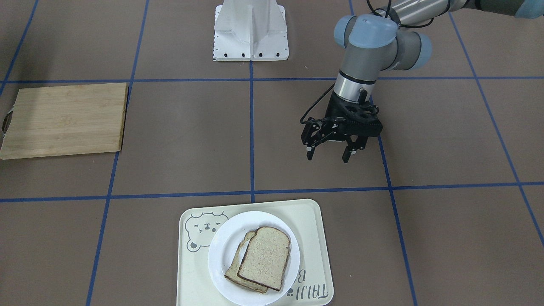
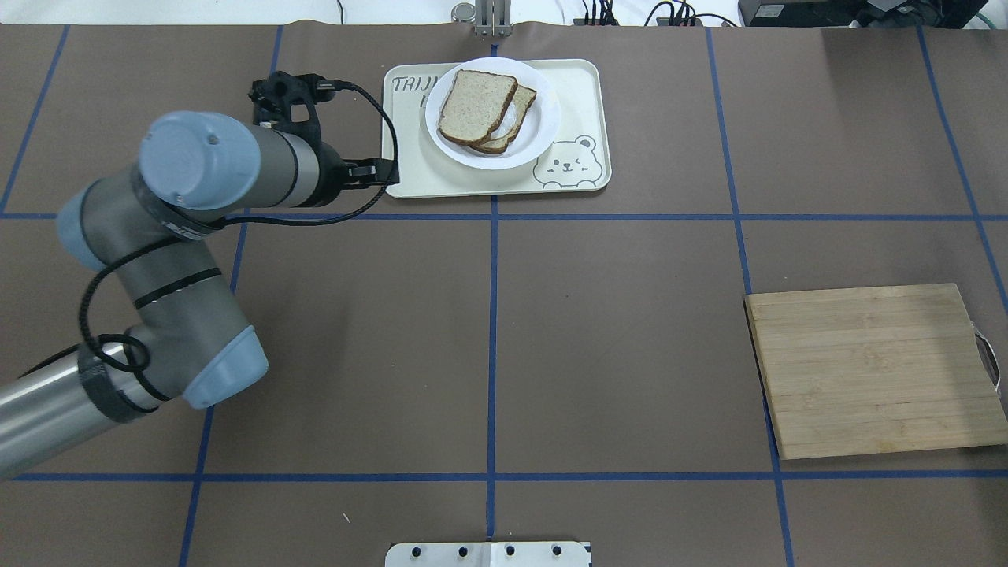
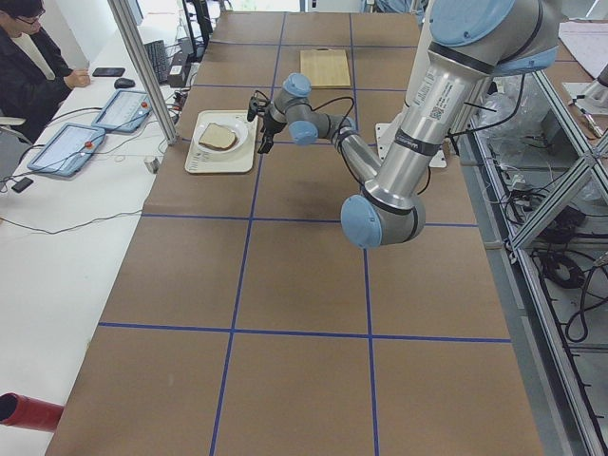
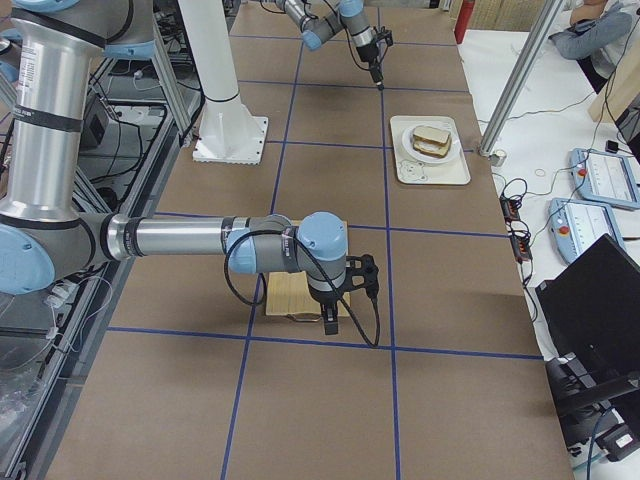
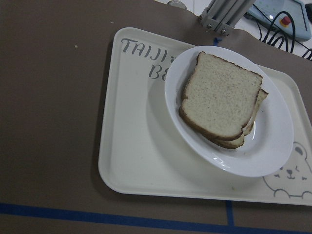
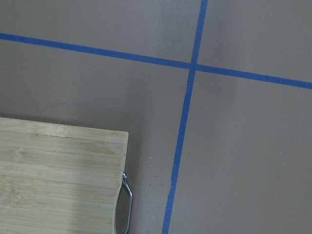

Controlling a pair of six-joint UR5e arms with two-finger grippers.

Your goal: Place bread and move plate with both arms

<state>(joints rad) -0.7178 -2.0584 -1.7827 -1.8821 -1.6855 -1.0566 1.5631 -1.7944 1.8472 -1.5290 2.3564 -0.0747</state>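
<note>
The plain bread slice lies on top of a second slice on the white plate. The plate stands on a cream bear tray. The bread and plate also show in the left wrist view. My left gripper is open and empty. It hangs above the bare table, on the robot's side of the tray and to its left. My right gripper shows only in the exterior right view, by the handle end of the cutting board. It is open.
A bamboo cutting board with a metal handle lies on the robot's right side. The white pedestal stands at the robot's edge. Blue tape lines cross the brown table. Operators sit beyond the far edge.
</note>
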